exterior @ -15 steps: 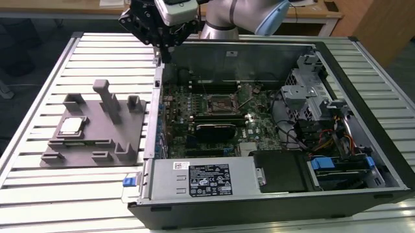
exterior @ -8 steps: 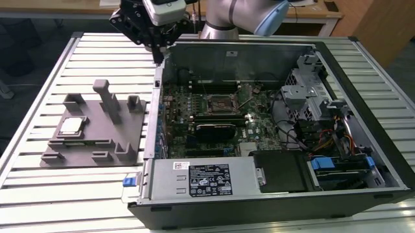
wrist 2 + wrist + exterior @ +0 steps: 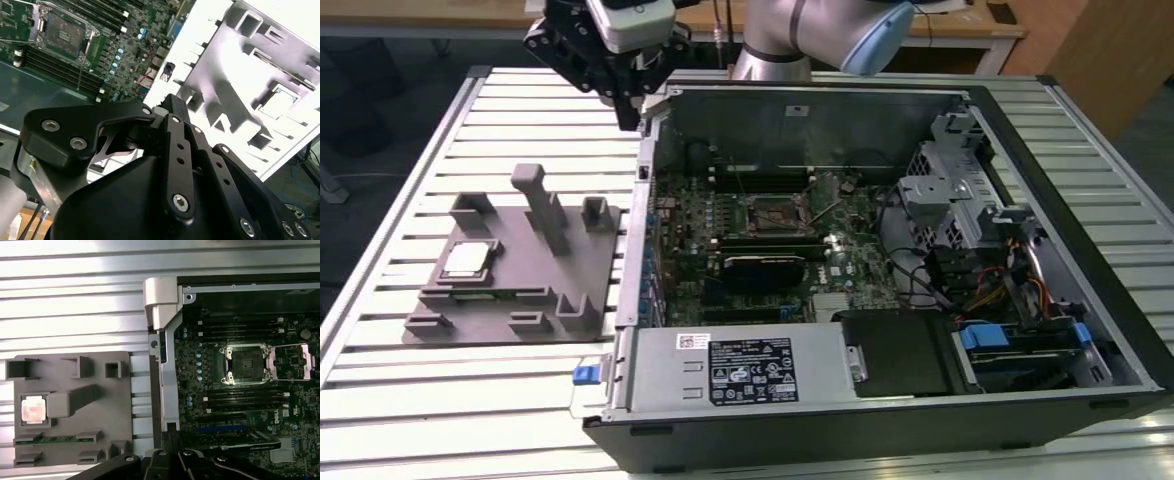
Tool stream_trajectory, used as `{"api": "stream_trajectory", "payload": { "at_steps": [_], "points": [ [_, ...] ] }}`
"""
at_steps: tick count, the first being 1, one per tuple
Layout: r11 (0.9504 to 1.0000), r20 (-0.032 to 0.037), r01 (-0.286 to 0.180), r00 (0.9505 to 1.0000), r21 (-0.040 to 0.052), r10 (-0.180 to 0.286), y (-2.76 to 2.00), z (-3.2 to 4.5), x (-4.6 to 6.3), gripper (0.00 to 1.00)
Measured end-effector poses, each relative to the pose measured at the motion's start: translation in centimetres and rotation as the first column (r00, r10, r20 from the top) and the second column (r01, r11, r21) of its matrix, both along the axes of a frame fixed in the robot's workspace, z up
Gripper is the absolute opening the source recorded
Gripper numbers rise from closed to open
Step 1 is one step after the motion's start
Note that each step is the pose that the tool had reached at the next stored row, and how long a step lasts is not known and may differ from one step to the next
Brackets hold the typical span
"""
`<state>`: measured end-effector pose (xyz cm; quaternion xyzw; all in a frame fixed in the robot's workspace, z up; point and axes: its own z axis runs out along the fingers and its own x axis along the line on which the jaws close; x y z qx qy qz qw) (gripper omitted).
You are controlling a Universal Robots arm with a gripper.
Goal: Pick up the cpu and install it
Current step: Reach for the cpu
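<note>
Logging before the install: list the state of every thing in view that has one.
cpu: seated in the grey holder, untouched.
cpu socket: open, empty.
computer case: lying flat, side panel off.
gripper: shut, empty, hovering by the case's edge.

One cpu (image 3: 464, 259), one grey fixture (image 3: 510, 277), one computer case (image 3: 881, 425) (lid off).

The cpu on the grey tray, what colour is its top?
The cpu top is silvery metal, clearest in the exterior view.
</note>
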<state>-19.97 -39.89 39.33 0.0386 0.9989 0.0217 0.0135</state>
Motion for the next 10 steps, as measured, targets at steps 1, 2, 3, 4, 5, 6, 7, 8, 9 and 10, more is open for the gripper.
{"api": "stream_trajectory", "payload": {
  "at_steps": [1, 2, 3, 4, 5, 6, 7, 8, 9, 10],
  "points": [
    [1.0, 0.0, 0.0, 1.0, 0.0, 0.0, 0.0, 0.0, -0.2, 0.11],
    [1.0, 0.0, 0.0, 1.0, 0.0, 0.0, 0.0, 0.0, -0.4, 0.11],
    [1.0, -0.0001, 0.0, 1.0, -0.0001, 0.0, 0.0, 0.0, -0.5, 0.11],
    [1.0, 0.0, 0.0, 1.0, -0.0001, 0.0, 0.0, 0.0, -0.7, 0.11],
    [1.0, 0.0, 0.001, 1.0, 0.0, -0.001, 0.0, 0.0, -0.9, 0.11],
    [1.0, 0.0, 0.001, 1.0, -0.0001, -0.001, 0.0, 0.0, -1.1, 0.11],
    [1.0, 0.0001, 0.001, 1.0, 0.0, -0.001, 0.0, 0.0, -1.3, 0.11],
    [1.0, 0.0, 0.001, 1.0, 0.0, -0.001, 0.0, 0.0, -1.4, 0.11],
    [1.0, 0.0001, 0.001, 1.0, 0.0, -0.001, 0.0, 0.0, -1.6, 0.11],
    [1.0, 0.0001, 0.001, 1.0, 0.0, -0.001, 0.0, 0.0, -1.7, 0.11]
  ]
}}
